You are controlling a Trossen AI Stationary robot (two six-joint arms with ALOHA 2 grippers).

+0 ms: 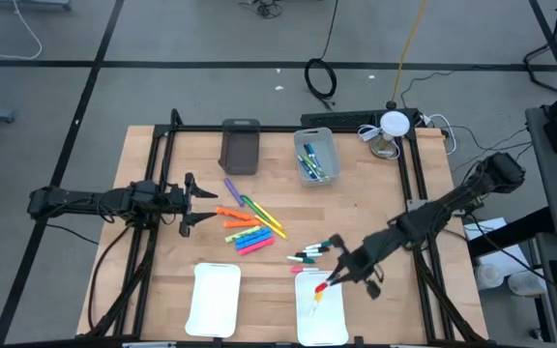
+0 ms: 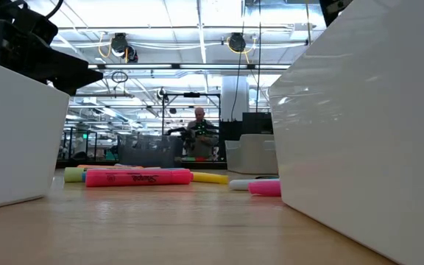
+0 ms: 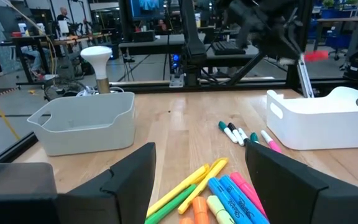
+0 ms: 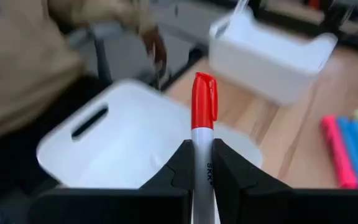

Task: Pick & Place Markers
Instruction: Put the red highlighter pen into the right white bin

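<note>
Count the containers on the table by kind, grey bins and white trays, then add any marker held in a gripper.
Grey bins: 2 (dark bin, pale bin)
White trays: 2 (left tray, right tray)
Markers held: 1 (red-capped marker, in the right gripper above the right tray; left gripper open, empty, at the table's left)
Total: 5

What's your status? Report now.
Right gripper shut on red-capped marker, over right white tray. Left gripper open, waiting beside marker pile. Nothing blocking.

I can read little — a script brand word along the pink marker in the low view (letters too small to spell out), and "SKK"-like print on the red-capped marker barrel.
</note>
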